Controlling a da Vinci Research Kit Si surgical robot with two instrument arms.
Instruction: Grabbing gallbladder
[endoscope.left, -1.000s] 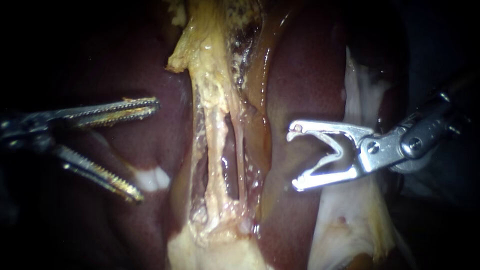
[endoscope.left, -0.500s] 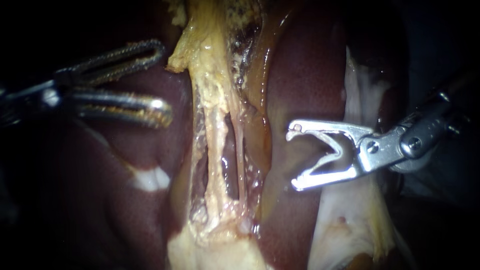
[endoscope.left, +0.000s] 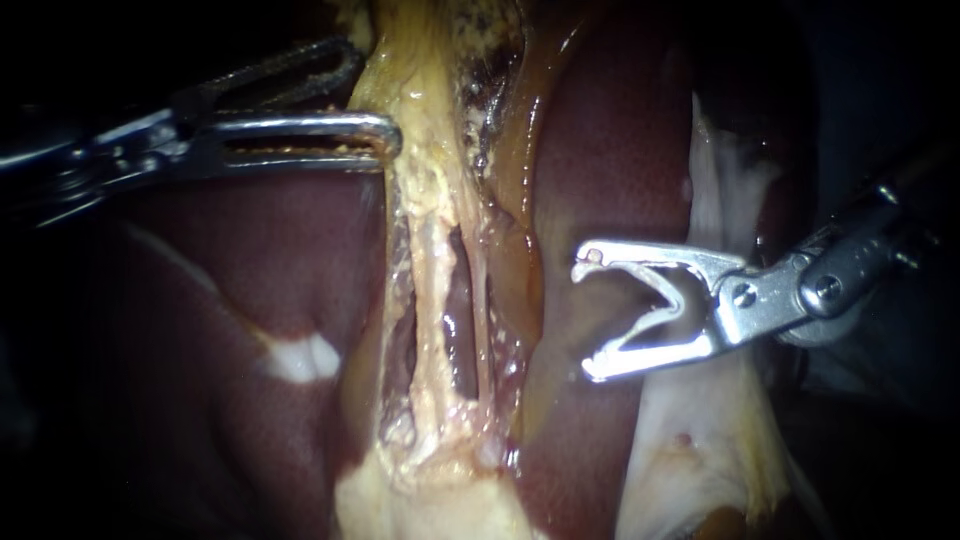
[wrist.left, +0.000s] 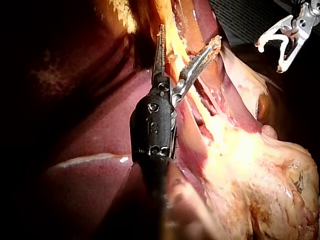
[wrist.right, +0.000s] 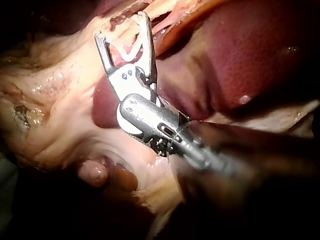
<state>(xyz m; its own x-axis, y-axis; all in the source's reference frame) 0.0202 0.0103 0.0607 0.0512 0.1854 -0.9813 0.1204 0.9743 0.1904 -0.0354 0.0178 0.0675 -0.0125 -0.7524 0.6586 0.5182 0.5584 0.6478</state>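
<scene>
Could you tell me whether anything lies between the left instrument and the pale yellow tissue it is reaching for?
Nothing visible does. The left instrument has its open jaws straddling the edge of the pale yellow tissue. The right instrument hangs apart, over the liver.

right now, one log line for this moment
left instrument: jaws open around pale tissue strip | right instrument: jaws open, loaded with a white clip, over liver | grip: none
</scene>
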